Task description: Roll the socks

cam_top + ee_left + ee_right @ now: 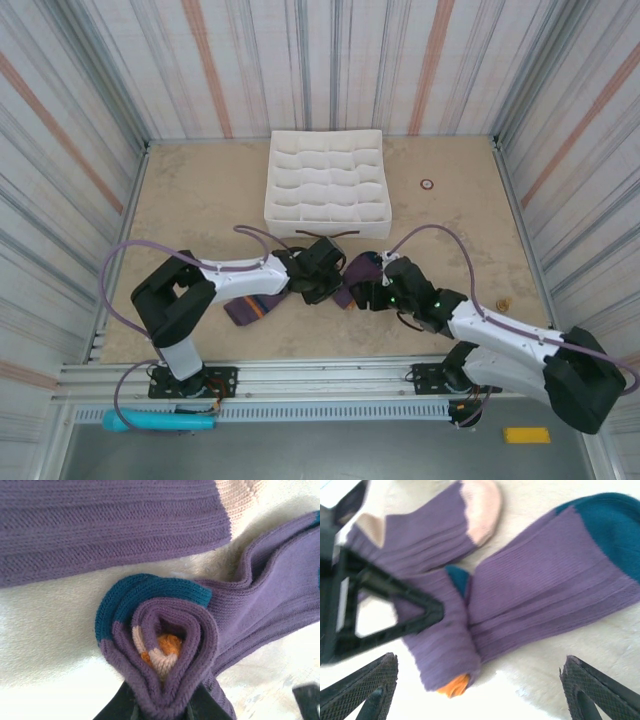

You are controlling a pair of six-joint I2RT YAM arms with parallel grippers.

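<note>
Top external view shows you the socks (250, 308) on the table (200, 190), near the white box (325, 214). The left gripper (320, 272) and the right gripper (368, 290) sit close together over them.

Left wrist view shows you that arm's jaws pinching the rolled sock (160, 645), with teal and orange showing. The flat sock (110, 525) lies just beside it.

Right wrist view shows you that arm's fingers (370, 680) spread wide and holding nothing. The rolled sock lies between them, touching neither.

The socks (545, 580) are ribbed purple with teal patches, a peach toe, an orange cuff; my right pincer (477, 685) has black cross-hatched pads (375, 680).
</note>
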